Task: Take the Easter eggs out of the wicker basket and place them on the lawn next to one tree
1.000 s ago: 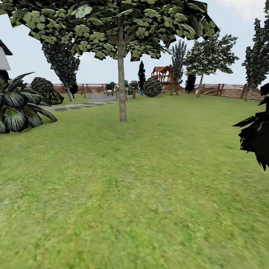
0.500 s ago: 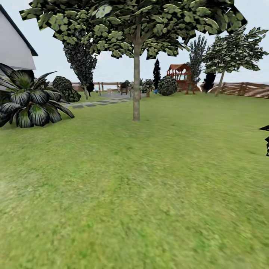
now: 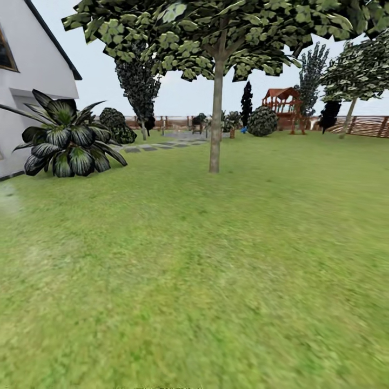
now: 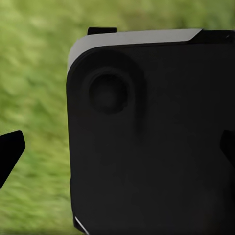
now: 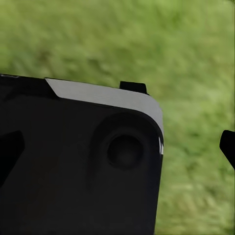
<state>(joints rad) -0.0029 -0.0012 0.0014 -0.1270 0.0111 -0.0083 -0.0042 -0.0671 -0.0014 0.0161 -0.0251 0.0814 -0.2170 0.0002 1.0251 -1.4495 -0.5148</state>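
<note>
Head view: the lawn (image 3: 216, 270) fills the lower 2 thirds of the scene, mottled green and blurred in the foreground. 1 tree (image 3: 216, 124) with a straight pale grey-tan trunk stands on the grass a little right of centre, its dark green-speckled foliage spreading across the top of the frame. Open grass lies between the camera and that trunk.

Surroundings: a white house (image 3: 27, 97) occupies the left edge, with a spiky broad-leaved palm-like plant (image 3: 67, 140) just beside its wall. Behind the plant sits a rounded dark bush (image 3: 116, 125). A line of grey stepping stones (image 3: 156, 146) runs toward a paved area in the distance, left of the trunk. A brown slatted fence (image 3: 367, 127) closes the far side of the garden. In front of it stand a red-brown wooden play structure (image 3: 282, 105), a round shrub (image 3: 262, 121) and several further trees, 1 of them at the right edge (image 3: 356, 75).

Left wrist view: a large dark robot body panel (image 4: 152, 137) with a pale top edge blocks most of the frame; blurred grass (image 4: 34, 78) shows beside it. The left gripper (image 4: 117, 149) shows as 2 dark fingertips (image 4: 10, 149) at opposite frame edges, spread wide, nothing between them but the panel behind.

Right wrist view: a similar dark panel (image 5: 78, 161) covers much of the frame, with grass (image 5: 147, 44) beyond. The right gripper (image 5: 117, 147) also stands wide, 1 fingertip (image 5: 228, 144) at each edge, holding nothing.
</note>
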